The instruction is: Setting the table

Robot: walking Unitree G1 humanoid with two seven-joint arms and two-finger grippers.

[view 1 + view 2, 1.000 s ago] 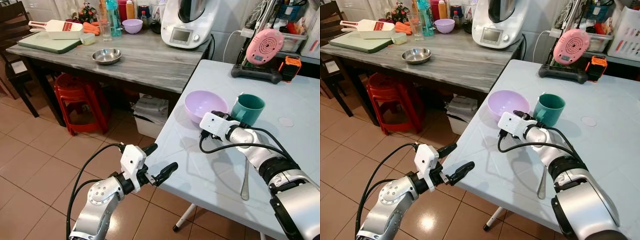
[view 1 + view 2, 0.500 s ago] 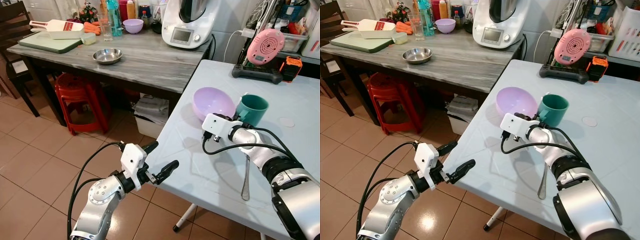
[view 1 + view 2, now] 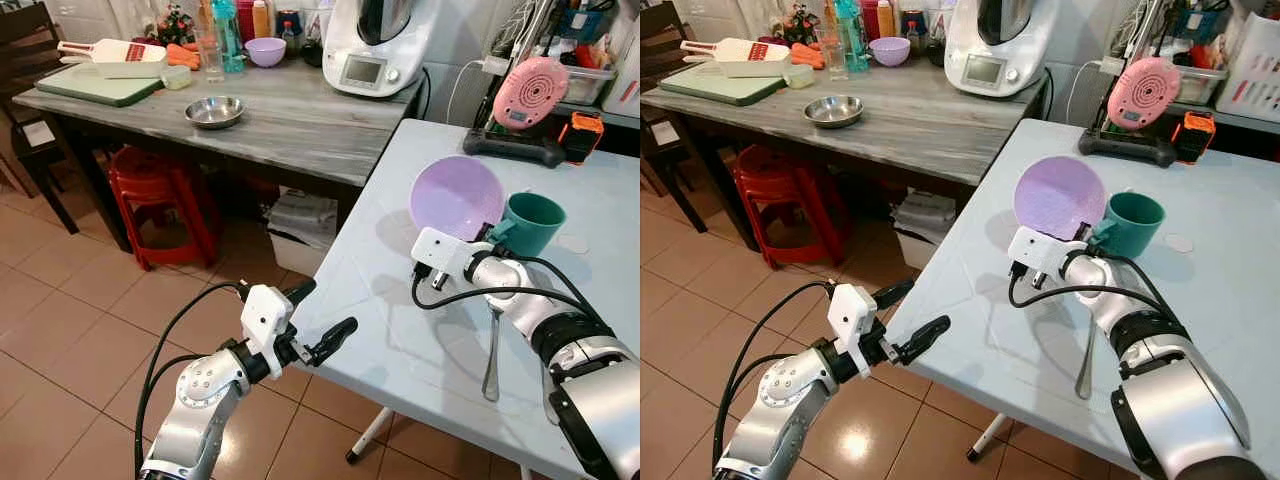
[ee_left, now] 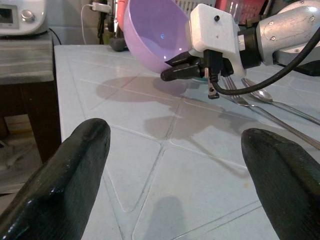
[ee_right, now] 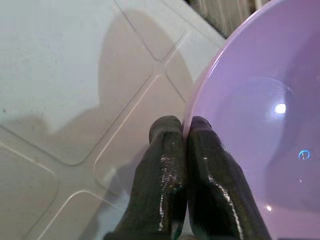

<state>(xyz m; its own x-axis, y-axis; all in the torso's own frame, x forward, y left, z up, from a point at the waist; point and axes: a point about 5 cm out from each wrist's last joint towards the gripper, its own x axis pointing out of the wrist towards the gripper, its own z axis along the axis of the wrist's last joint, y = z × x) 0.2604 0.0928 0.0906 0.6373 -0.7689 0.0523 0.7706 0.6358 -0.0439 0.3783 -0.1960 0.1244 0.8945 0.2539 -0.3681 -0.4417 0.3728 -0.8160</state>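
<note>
Purple bowl [image 3: 457,196] pinched at its rim, tilted above the table [image 3: 400,330], by right gripper [image 5: 185,131]; left gripper [image 3: 318,321] jaws open

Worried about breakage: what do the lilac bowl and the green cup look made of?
The lilac bowl, pinched at its rim by the right gripper, looks like thin glossy plastic: small light glints, even opaque colour. The green cup looks like matte plastic too, though glazed ceramic cannot be ruled out.
</note>
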